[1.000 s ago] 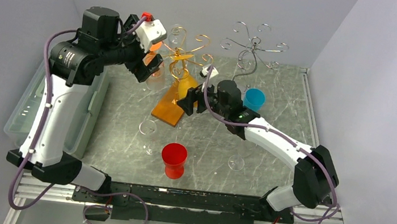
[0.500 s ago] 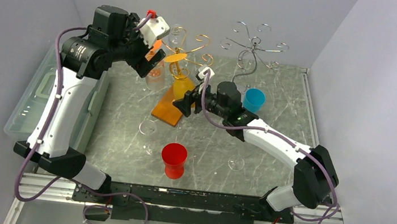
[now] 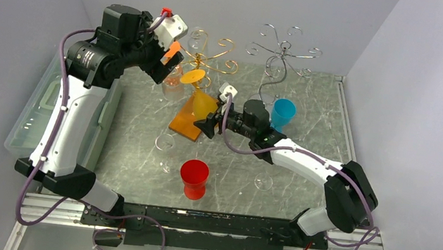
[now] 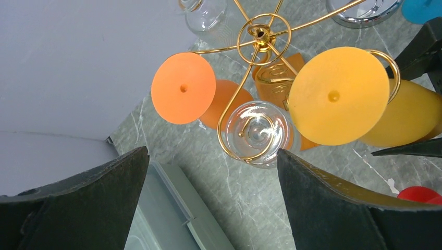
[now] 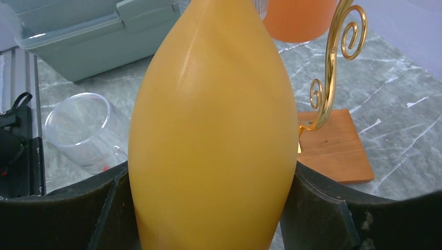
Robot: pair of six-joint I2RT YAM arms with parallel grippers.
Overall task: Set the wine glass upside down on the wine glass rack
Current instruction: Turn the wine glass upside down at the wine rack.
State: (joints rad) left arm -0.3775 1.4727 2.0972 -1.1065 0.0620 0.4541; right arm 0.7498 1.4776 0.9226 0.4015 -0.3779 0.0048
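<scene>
Marble tabletop (image 5: 396, 94) behind yellow wine glass (image 5: 213, 130), stem cut off; right pincer (image 5: 208, 208) tight on bowl, left pincer (image 4: 213, 203) spread.

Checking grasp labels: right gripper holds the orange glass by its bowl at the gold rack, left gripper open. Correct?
Wrong glass: the right gripper holds the yellow glass by its bowl at the gold rack, per the right wrist view. The left gripper is open, as stated.
</scene>
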